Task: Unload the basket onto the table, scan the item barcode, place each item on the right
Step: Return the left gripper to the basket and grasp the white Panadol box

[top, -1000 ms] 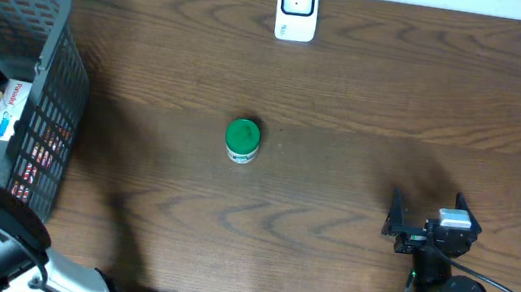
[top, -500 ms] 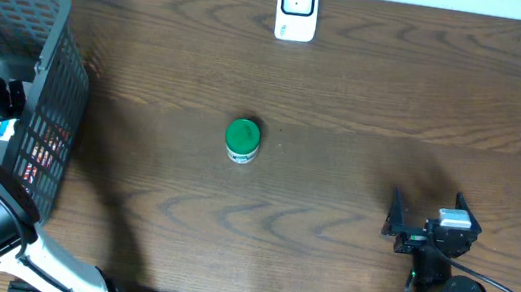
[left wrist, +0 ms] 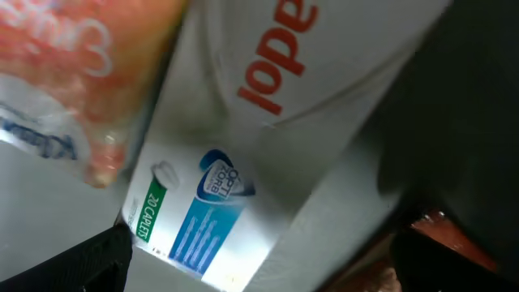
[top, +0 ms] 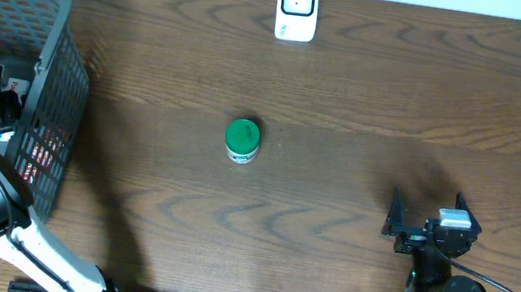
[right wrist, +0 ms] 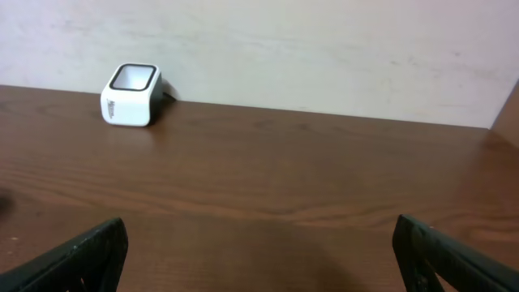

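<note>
White caplet box (left wrist: 243,162) lies inside the grey mesh basket (top: 51,48), which stands at the left edge of the tabletop (top: 367,100). The left wrist view shows the box close up and tilted: its face carries large red lettering, a blue panel and a green strip reading "20 CAPLETS". An orange packet (left wrist: 73,73) lies beside the box's upper left part, touching it. No barcode shows on the face in view.

The left gripper (left wrist: 263,264) is down inside the basket, right above the box. Its jaws are spread wide, one dark fingertip (left wrist: 93,259) at the lower left of the wrist view and the other at the lower right, with the box filling only the left part of the space between them. Nothing is pinched; whether the fingers touch the box, I cannot tell.

The barcode scanner (top: 297,8), white with a dark window, stands at the middle of the far edge of the tabletop, well apart from the basket. A green-lidded jar (top: 242,139) stands upright near the middle of the tabletop, between the basket and the right arm.

The right gripper (top: 426,210) hovers near the near right corner, also spread wide and holding nothing. Its wrist view looks across bare wood toward the scanner at the far edge.
</note>
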Controlling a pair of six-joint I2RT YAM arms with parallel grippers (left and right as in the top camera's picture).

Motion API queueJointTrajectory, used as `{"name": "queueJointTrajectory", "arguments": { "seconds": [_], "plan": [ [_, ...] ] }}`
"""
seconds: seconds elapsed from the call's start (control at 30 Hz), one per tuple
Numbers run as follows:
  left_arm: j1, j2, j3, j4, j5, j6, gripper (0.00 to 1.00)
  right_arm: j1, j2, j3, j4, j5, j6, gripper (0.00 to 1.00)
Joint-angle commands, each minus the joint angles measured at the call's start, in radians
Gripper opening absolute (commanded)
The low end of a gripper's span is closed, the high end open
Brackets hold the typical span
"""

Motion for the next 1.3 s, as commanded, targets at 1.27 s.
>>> {"name": "queueJointTrajectory", "arguments": {
  "seconds": [1.27],
  "plan": [
    [-0.023, 0.008, -0.014, -0.084, 0.100, -0.299, 1.00, 0.016, -0.005, -0.002, -0.003, 0.008, 0.016, 0.99]
  ]
}}
